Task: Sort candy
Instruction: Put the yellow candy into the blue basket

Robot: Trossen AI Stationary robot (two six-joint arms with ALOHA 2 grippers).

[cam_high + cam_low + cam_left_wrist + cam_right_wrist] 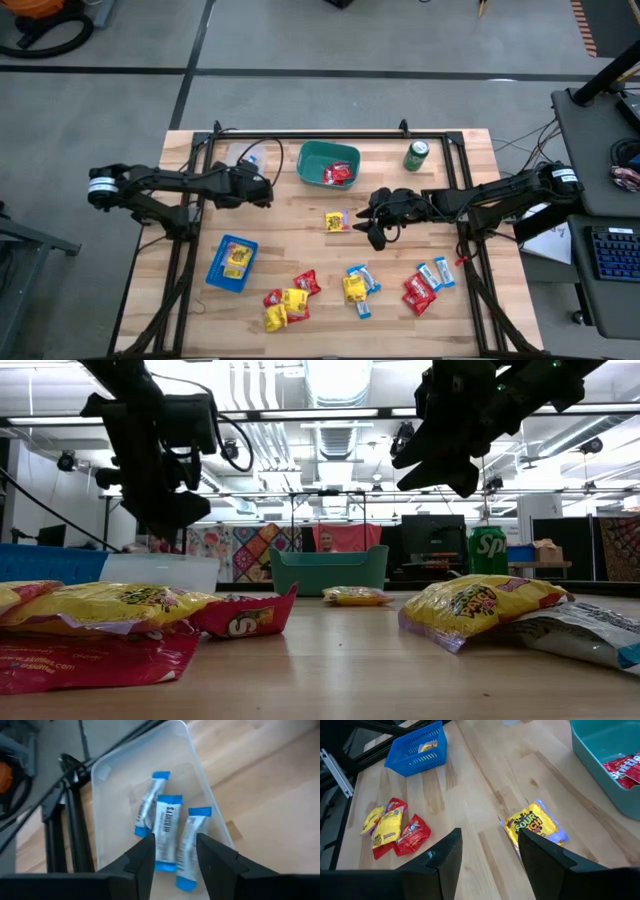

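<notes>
The left gripper (172, 852) hangs with fingers parted and empty over the clear tray (107, 820), which holds three blue-and-white wrappers (167, 822). The right gripper (487, 857), parted and empty, hovers above a yellow packet (535, 826). At six o'clock, roughly a dozen sweets (350, 288) lie unsorted; sorting looks about half done.

green can (416, 155) far edge; teal bin (312, 158), blue basket (218, 268), clear tub (107, 795); wood table (300, 235).

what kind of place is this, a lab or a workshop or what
Most likely a robotics lab in a big open industrial room. Two arms are clamped to a wooden table with sorting bins, a keyboard sits on a side desk, and the low view shows exposed ceiling ducts and more workstations behind.
</notes>
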